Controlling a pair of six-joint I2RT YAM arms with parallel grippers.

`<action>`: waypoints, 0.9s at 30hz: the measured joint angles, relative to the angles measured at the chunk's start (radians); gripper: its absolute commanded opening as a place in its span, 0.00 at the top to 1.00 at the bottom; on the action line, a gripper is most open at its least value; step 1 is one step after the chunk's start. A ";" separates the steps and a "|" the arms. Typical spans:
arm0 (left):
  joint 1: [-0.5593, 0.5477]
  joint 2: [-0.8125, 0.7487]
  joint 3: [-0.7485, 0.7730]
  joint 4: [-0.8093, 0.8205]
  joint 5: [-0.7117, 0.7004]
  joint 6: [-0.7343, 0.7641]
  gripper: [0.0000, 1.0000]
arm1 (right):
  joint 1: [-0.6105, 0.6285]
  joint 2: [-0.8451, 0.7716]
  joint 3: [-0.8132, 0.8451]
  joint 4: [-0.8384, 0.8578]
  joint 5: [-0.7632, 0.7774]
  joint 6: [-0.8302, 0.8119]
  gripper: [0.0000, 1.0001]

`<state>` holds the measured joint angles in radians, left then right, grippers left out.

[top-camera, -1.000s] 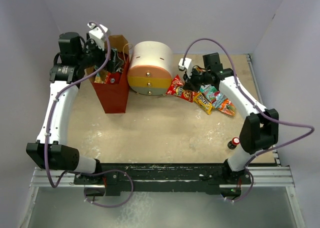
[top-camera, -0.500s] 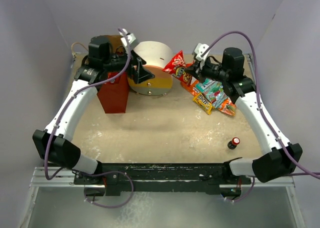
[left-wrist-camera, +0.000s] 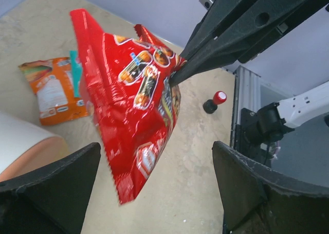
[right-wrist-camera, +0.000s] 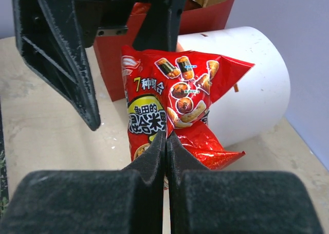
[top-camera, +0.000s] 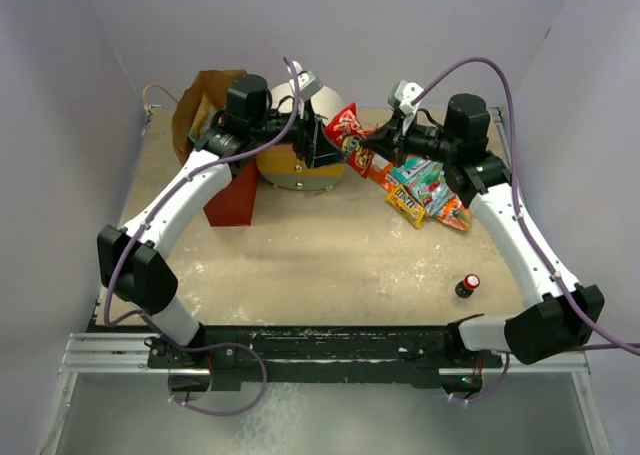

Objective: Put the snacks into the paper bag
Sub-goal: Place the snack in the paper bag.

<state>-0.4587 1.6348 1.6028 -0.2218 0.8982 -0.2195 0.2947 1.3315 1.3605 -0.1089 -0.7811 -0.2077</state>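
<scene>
My right gripper [top-camera: 372, 141] is shut on the lower edge of a red snack packet [top-camera: 347, 135] and holds it in the air in front of the drawer unit; the right wrist view shows the grip [right-wrist-camera: 166, 141] on the packet [right-wrist-camera: 169, 95]. My left gripper [top-camera: 327, 141] is open and empty, its jaws wide on either side of that packet [left-wrist-camera: 128, 105] without touching it. The paper bag [top-camera: 228, 190] stands at the back left, with packets inside. Several other snacks [top-camera: 425, 190] lie on the table under my right arm.
The round cream-orange-yellow drawer unit [top-camera: 290, 170] stands between the bag and the snacks, partly hidden by my left arm. A small dark bottle with a red cap [top-camera: 467, 285] stands at the front right. An orange packet [left-wrist-camera: 51, 90] lies on the table.
My left gripper has left the paper bag and swung right over the drawer unit to the red packet. My right gripper has lifted that packet off the table toward it.
</scene>
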 measured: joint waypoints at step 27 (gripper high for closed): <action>-0.015 -0.024 0.028 -0.124 -0.140 0.154 0.85 | -0.018 -0.079 -0.140 0.095 -0.048 0.023 0.41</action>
<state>-0.4736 1.6104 1.6310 -0.3462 0.7582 -0.0658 0.2771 1.2530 1.2205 -0.0135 -0.8295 -0.1848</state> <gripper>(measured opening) 0.260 0.571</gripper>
